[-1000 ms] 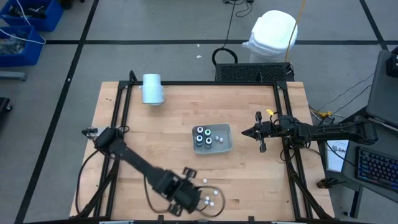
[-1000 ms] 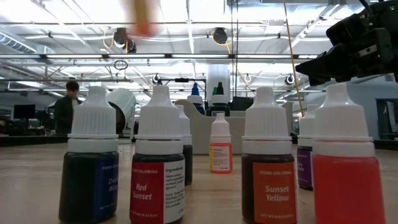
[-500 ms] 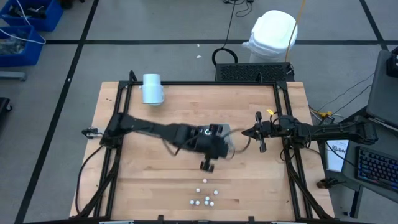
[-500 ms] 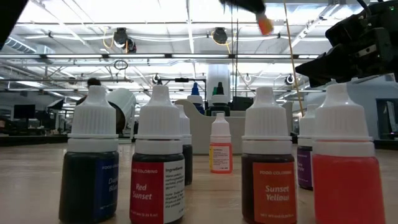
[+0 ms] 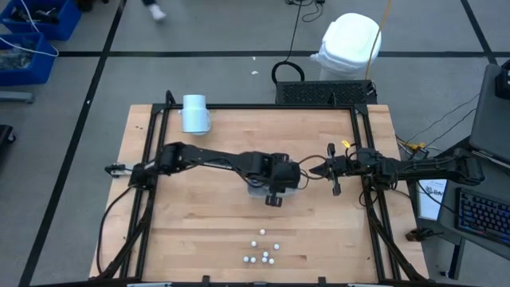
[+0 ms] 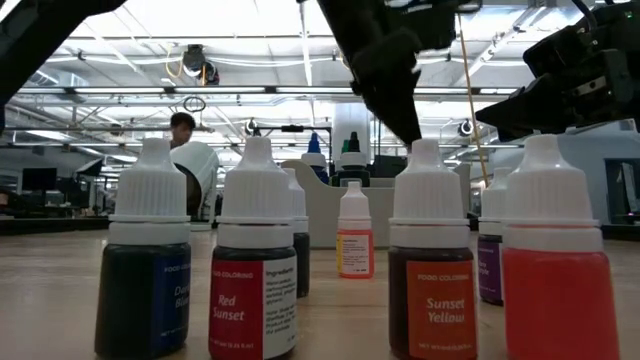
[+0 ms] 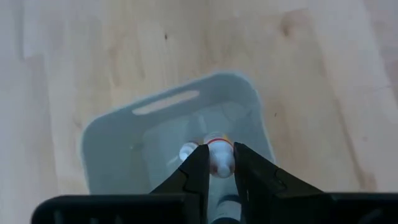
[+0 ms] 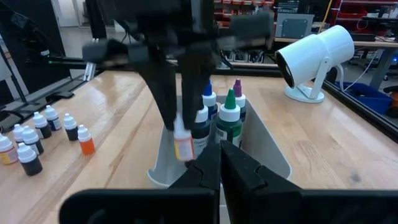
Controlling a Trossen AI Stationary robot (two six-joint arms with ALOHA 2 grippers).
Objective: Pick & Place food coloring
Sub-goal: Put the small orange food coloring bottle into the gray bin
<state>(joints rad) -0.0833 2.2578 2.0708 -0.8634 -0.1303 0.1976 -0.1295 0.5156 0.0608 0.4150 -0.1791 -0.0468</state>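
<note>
the left tool (image 5: 272, 197) hung over the grey-blue tray (image 5: 293, 185) near the middle of the tabletop (image 5: 215, 231), its arm stretched in from the left edge; its fingers (image 7: 194, 173) were clamped on one small food coloring bottle (image 7: 219, 157) with a white cap and a reddish-orange body, held upright just above the tray's inside; the right wrist view showed that same held bottle (image 8: 183, 142) hanging at the tray's near wall, beside the taller bottles (image 8: 229, 119) that stood in the tray with green, blue and purple tips; whether the held bottle touched the tray floor could not be told; the right tool (image 5: 312, 170) waited just beside the tray's right end, near the right edge of the tabletop, with its fingers (image 8: 202, 176) pressed together on nothing; the loose bottles (image 5: 262, 250) stood in a small cluster near the front edge of the tabletop, well apart from the tray; the low view looked past this cluster from close by, where a red bottle (image 6: 252, 260), a yellow-labelled one (image 6: 430, 270) and a dark blue one (image 6: 148, 262) stood upright; a pale blue cylinder (image 5: 195, 113) lay at the back left corner of the tabletop; a person (image 6: 182, 125) showed far off in the room behind.
</note>
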